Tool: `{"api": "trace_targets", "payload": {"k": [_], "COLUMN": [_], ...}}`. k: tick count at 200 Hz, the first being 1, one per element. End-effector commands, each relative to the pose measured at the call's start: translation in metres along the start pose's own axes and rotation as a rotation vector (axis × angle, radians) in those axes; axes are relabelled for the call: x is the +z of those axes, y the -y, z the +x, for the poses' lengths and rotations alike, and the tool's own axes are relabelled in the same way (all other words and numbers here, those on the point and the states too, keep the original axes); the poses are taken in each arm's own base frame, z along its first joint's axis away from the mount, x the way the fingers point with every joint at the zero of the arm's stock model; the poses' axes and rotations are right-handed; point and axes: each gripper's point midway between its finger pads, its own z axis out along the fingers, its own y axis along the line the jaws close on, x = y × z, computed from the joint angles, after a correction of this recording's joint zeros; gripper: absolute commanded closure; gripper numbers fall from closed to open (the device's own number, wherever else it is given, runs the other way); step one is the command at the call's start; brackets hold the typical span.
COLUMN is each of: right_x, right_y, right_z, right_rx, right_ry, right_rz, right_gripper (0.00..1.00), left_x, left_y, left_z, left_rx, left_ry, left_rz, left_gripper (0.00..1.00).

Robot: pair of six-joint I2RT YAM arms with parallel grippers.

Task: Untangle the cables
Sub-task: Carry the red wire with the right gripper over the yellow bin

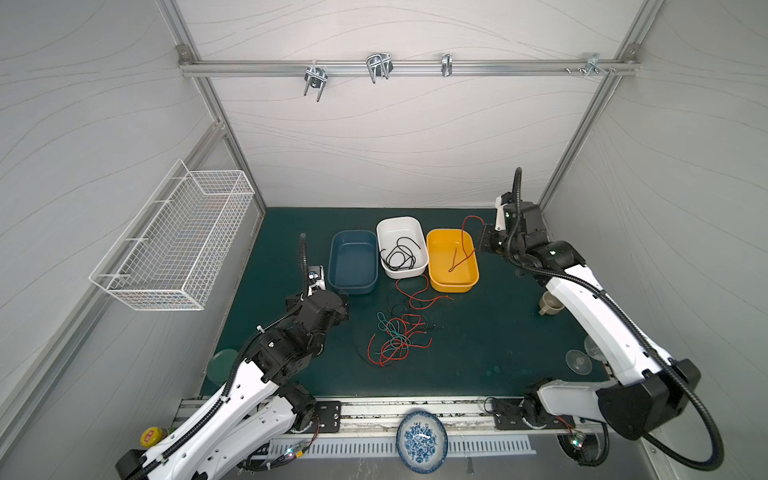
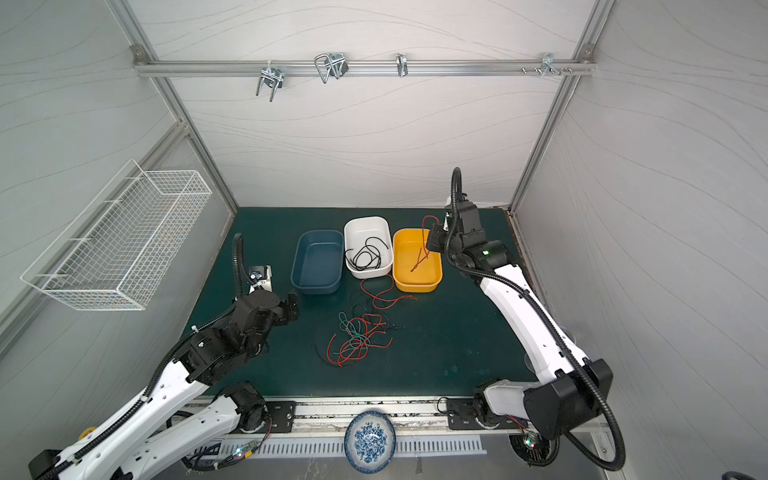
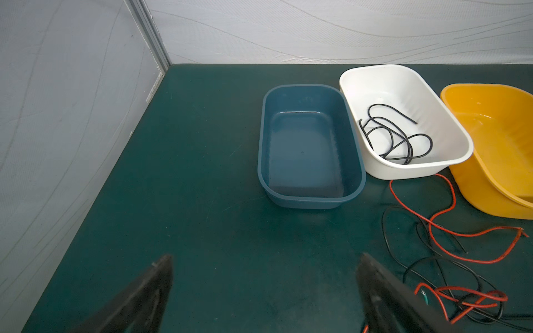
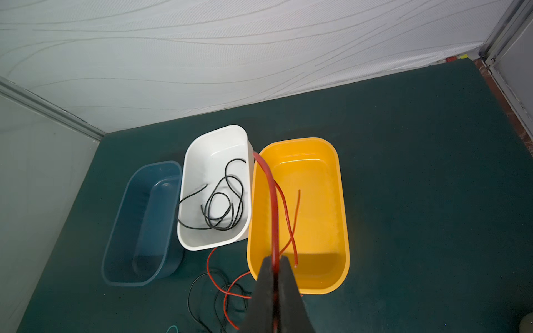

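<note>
Three tubs [image 1: 399, 219] on green mat [image 1: 498, 332], white walls [image 1: 395, 145]; left gripper [image 3: 266, 258] spread, right gripper [image 4: 277, 259] pinching red cable [image 4: 272, 201].

Mat [image 1: 478, 332]: matt, fine-grained, looks like foam or felt. Blue bin [image 3: 310, 203], white bin [image 3: 403, 170], yellow bin [image 3: 490, 199]: smooth glossy plastic. Cables [image 1: 392, 345]: smooth sheath, slight sheen. Basket [image 1: 174, 249]: white-coated wire. Rail [image 1: 498, 68] and hooks [image 1: 378, 66]: bare metal, rail brushed, hooks shinier. Walls [image 1: 395, 145]: matt white, wavy line pattern. Plate [image 1: 436, 453]: glazed ceramic. Arm shells [image 1: 582, 303]: smooth white plastic; hoses [image 1: 304, 259]: black corrugated plastic.
</note>
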Motion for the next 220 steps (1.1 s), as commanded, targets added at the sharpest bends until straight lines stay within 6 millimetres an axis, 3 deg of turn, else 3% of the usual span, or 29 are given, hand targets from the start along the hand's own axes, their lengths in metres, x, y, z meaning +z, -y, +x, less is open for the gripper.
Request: {"api": "trace_targets", "payload": {"k": [1,36,101,167,220], "right_x": [0.003,0.033,0.089,0.125,0.143], "right_y": [0.001,0.001,0.013,0.017,0.026], "right_z": [-0.027,-0.019,0.020,0.065,0.093], "right_rx": [0.011,0.009,-0.001,0.031,0.043], "right_ry": [0.079,0.031,-0.099,-0.228,-0.307], "right_rz": [0.021,0.032,0.080,0.076,0.105], "right_gripper": [1.00,1.00,1.00,1.00,1.00], "left_x": [0.001,0.002,0.002,0.003,0.003], "left_y": [-0.001,0.001,0.003,0.004,0.005], "left_z": [-0.006,-0.005,-0.004,-0.004,-0.004], "left_rx": [-0.022,-0.015,-0.014,-0.011,-0.011], "left_ry": [0.023,0.015,0.013,0.011,0.011], "left_rz": [-0.011,-0.006,0.002,0.008,0.012], "left_gripper": [0.00,0.00,0.00,0.00,0.00]}}
